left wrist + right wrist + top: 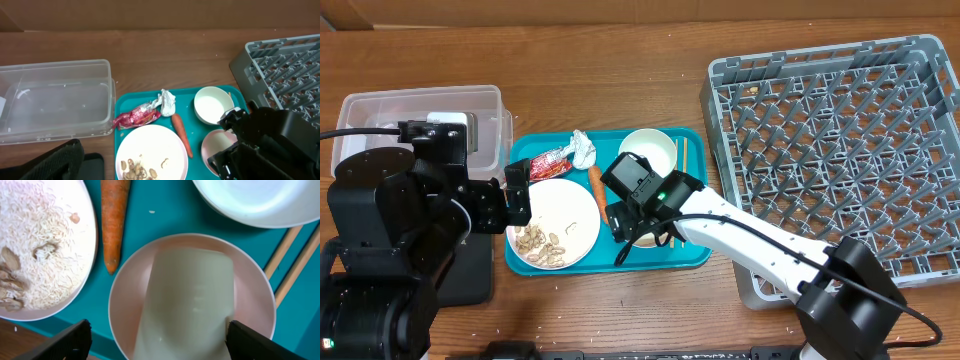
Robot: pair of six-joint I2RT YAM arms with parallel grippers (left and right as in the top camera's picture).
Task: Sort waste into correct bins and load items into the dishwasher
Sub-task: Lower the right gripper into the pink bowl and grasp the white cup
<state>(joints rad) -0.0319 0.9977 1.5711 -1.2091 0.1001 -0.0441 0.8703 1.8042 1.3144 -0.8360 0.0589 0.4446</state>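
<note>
On the teal tray lie a white plate with peanut shells, a red wrapper, a white tissue, a carrot and a white bowl. My right gripper is open. Its fingers straddle a pale cup lying on its side in a pink bowl. In the overhead view the right gripper hides that bowl. My left gripper is open and empty high above the table. The grey dish rack stands to the right.
A clear tub stands at the back left, and a black tray lies in front of it under my left arm. Wooden chopsticks lie on the teal tray beside the white bowl. My right arm reaches across in front of the rack.
</note>
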